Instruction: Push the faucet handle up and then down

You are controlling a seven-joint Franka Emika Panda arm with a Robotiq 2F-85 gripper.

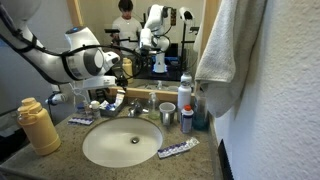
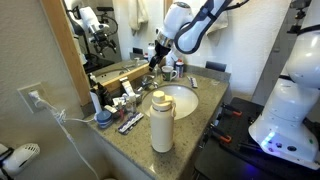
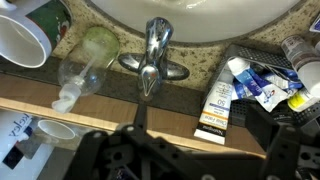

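One short chrome lever, the faucet handle [image 3: 151, 58], sits in the middle of the wrist view. It tops the small faucet at the back edge of the white basin [image 3: 190, 18], which fills the frame at 12 o'clock. The jaws come in from 6 o'clock as dark, blurred shapes, spread wide with nothing between them. They hang above the faucet; I cannot tell whether they touch the handle.

Seen from the handle, a clear container [image 3: 82, 62] stands upright at 9 o'clock and a white cup [image 3: 22, 42] sits at 10 o'clock. A white box [image 3: 218, 100] and a heap of tubes [image 3: 262, 82] lie at 3 to 4 o'clock. All of these rest on the speckled bench [image 3: 200, 52].

In an exterior view the arm [image 1: 60, 62] reaches in from 9 o'clock, and its wrist ends just above the faucet, behind the basin. A yellow bottle [image 1: 38, 126] stands upright at 8 o'clock from the basin. A flat tube [image 1: 177, 150] lies by the basin's rim at 4 o'clock, and a grey towel [image 1: 225, 50] hangs at 2 o'clock. A mirror [image 1: 140, 25] behind the bench reflects the arm.
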